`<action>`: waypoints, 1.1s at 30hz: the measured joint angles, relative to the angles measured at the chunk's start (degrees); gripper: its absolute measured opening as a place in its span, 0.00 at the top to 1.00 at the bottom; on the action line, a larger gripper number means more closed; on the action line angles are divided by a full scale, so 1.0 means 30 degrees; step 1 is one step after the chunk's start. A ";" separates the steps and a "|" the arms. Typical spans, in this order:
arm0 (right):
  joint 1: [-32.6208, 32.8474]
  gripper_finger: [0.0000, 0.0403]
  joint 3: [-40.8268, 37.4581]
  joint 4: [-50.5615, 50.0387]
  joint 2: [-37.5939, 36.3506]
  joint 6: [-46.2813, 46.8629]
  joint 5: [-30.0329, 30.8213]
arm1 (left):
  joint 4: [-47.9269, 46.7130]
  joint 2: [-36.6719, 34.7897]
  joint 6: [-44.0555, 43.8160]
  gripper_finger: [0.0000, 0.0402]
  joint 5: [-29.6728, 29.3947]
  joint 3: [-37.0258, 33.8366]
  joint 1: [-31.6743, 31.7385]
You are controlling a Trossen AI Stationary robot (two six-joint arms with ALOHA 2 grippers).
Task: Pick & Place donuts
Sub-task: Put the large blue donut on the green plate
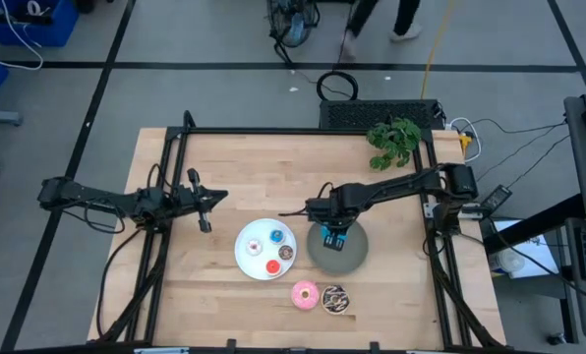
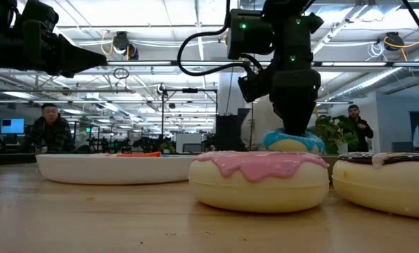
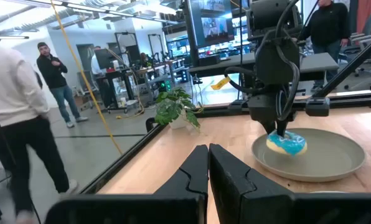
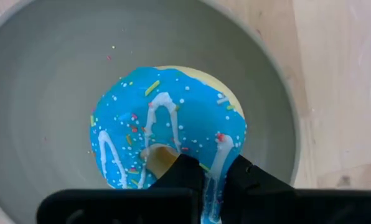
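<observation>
My right gripper (image 4: 213, 177) is down over the grey plate (image 1: 357, 258), pinched tight on the blue-iced donut (image 4: 167, 127). In the right wrist view the two dark fingers (image 4: 187, 171) bite the near edge of the ring, one tip sitting at the hole, the other outside the icing. In the left wrist view the donut sits in the plate's dish, tilted a little beneath the gripper; I cannot tell whether its underside touches the plate or hangs just above it.

My left gripper (image 3: 208, 163) waits over bare wood on the left side of the table (image 1: 205, 295), clenched on nothing, its fingers pressed together and pointing toward the plates.

Just left of the grey plate is the white plate (image 1: 249, 258), carrying four tiny donuts: white (image 1: 256, 245), blue (image 1: 277, 236), brown (image 1: 286, 253) and red (image 1: 272, 265). Near the table's front edge, below the two plates, the pink donut (image 1: 305, 294) and the chocolate-sprinkled donut (image 1: 334, 299) lie side by side, touching or nearly so. A small green plant (image 1: 394, 141) stands at the far right corner of the table.
</observation>
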 joint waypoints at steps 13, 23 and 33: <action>-0.0007 0.97 0.0000 0.0450 -0.0005 -0.0529 -0.1152 | -0.0392 0.0001 -0.0087 0.95 0.0000 0.0000 0.0000; -0.0007 0.97 -0.0463 0.1533 -0.0012 -0.0319 -0.1402 | -0.0329 0.0001 -0.0400 0.95 0.0000 0.0000 0.0000; -0.0334 0.93 -0.2103 0.2192 -0.0005 -0.0279 -0.1437 | -0.0379 0.0001 -0.0510 0.95 0.0000 0.0000 0.0000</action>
